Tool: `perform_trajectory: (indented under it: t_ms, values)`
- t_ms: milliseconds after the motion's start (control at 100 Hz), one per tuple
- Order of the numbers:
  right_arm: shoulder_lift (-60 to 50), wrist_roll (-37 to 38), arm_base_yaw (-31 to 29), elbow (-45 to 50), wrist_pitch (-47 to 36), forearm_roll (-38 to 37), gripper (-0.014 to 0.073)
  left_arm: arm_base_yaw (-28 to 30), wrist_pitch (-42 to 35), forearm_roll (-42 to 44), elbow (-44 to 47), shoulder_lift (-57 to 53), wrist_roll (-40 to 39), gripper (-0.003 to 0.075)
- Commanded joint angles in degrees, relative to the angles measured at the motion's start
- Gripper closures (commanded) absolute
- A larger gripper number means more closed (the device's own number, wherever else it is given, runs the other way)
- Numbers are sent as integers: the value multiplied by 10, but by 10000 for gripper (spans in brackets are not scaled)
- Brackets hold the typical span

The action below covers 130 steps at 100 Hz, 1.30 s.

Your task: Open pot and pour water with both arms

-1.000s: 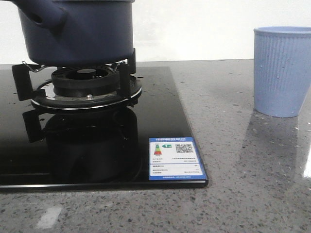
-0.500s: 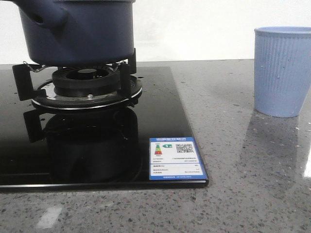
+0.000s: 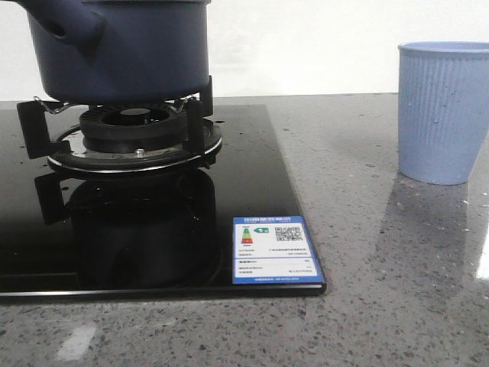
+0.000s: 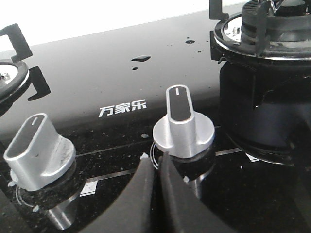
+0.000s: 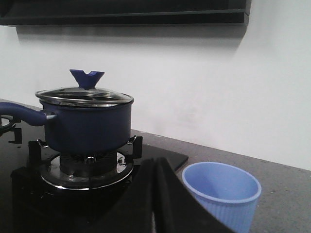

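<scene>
The dark navy pot [image 3: 126,50] stands on the gas burner [image 3: 134,138] at the left of the front view, its stubby handle [image 3: 72,27] toward the camera. In the right wrist view the pot [image 5: 87,124] carries a glass lid [image 5: 85,96] with a blue knob [image 5: 87,78]. My right gripper [image 5: 156,167] is shut and empty, apart from the pot, between it and the cup. My left gripper [image 4: 154,162] is shut and empty, just in front of a silver stove knob [image 4: 183,126]. Small water drops [image 4: 141,59] lie on the black glass.
A light blue ribbed cup [image 3: 443,111] stands on the grey stone counter [image 3: 382,252] at the right, also in the right wrist view [image 5: 221,194]. The black glass hob [image 3: 252,191] bears a blue label [image 3: 275,248]. A second silver knob [image 4: 39,150] is beside the first.
The front view shifts very slightly; pot, cup and hob stay where they were. No gripper shows in the earlier frames.
</scene>
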Motion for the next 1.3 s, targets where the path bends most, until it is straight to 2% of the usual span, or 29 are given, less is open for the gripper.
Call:
perform_trajectory:
  t_ms: [0, 230, 390, 450, 480, 520, 550, 600, 670, 740, 840, 880, 1100, 1220, 1290]
  values:
    - [4, 1, -4, -14, -12, 6, 662, 1, -23, 0, 7, -13, -7, 740]
    - [4, 1, -4, -7, -11, 3, 662, 1, -23, 0, 7, -13, -7, 740]
    - [0, 1, -4, 18, 27, -2, 662, 1, -23, 0, 7, -13, -7, 740]
    - [-4, -10, -4, 27, 46, 22, 662, 1, -23, 0, 7, -13, -7, 740]
    - [-8, -37, -4, 32, 54, 61, 662, 1, -23, 0, 7, -13, -7, 740]
    - [-11, -119, -4, 43, 60, 128, 662, 1, -23, 0, 7, -13, -7, 740]
    - [-13, -195, -4, 51, 67, 216, 662, 1, -23, 0, 7, -13, -7, 740]
    - [-19, -363, -4, 66, 85, 349, 662, 1, -23, 0, 7, -13, -7, 740]
    - [-29, -536, -4, 85, 119, 507, 662, 1, -23, 0, 7, -13, -7, 740]
    - [-43, -624, -4, 101, 163, 601, 662, 1, -23, 0, 7, -13, -7, 740]
    - [-64, -632, -22, 134, 180, 613, 662, 1, -23, 0, 7, -13, -7, 740]
    - [-73, -632, -32, 131, 219, 616, 662, 1, -23, 0, 7, -13, -7, 740]
    - [-117, -632, -102, 131, 302, 638, 662, 1, -23, 0, 7, -13, -7, 740]
    - [-126, -632, -114, 131, 358, 638, 662, 1, -23, 0, 7, -13, -7, 740]
    - [-126, -632, -114, 131, 359, 638, 662, 1, -23, 0, 7, -13, -7, 740]
